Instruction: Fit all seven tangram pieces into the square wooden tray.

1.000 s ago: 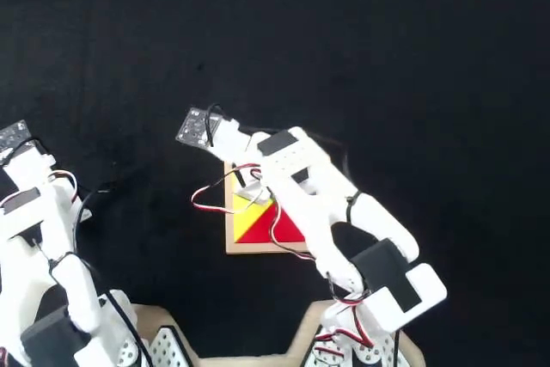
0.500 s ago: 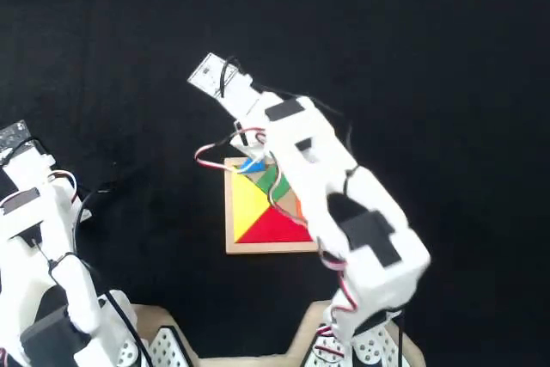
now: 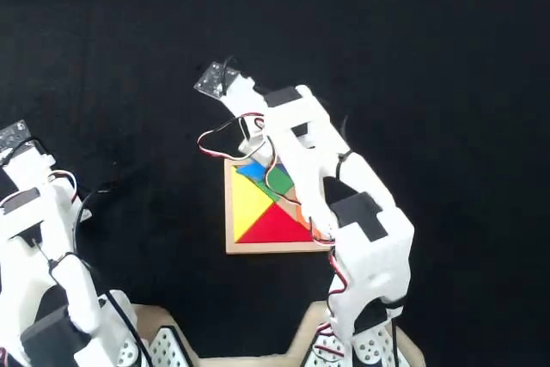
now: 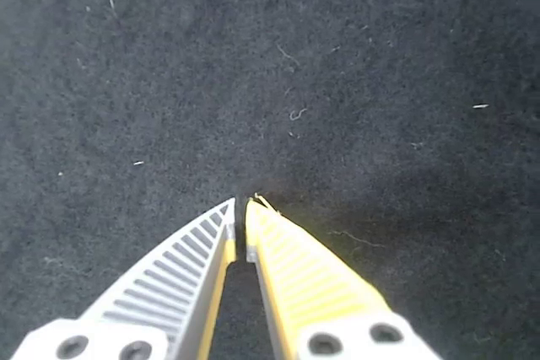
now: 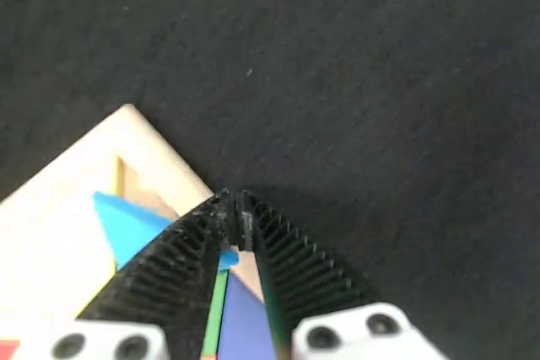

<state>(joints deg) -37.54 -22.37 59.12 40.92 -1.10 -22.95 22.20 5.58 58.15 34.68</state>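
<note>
- While the right arm (image 3: 309, 161) leans out over the tray (image 3: 229, 221) in the high view, it covers the tray's right side, so I can't count all seven pieces. What shows is a yellow triangle (image 3: 247, 204), a red triangle (image 3: 277, 228), a blue piece (image 3: 254, 170) and a green piece (image 3: 280, 180), all but the blue one lying flat inside the rim. My guess is the arm sits there to nudge pieces home at the far corner. Its loose wires (image 3: 210, 139) hang just beyond the tray's far-left corner. The left arm (image 3: 39, 212) is parked well apart at the left, out of the way, on the black cloth (image 3: 430, 83).
- Seen from the left wrist, the left gripper (image 4: 240, 208) hangs over bare cloth with its jaws together and nothing between them.
- Seen from the right wrist, the right gripper (image 5: 234, 208) is poised above the tray's corner rim (image 5: 143, 145), jaws closed tip to tip and holding nothing that I can make out. Below it lie a light blue triangle (image 5: 126, 221), a green sliver (image 5: 218, 309) and a darker blue piece (image 5: 240, 326). The gripper itself hides how those pieces meet.
</note>
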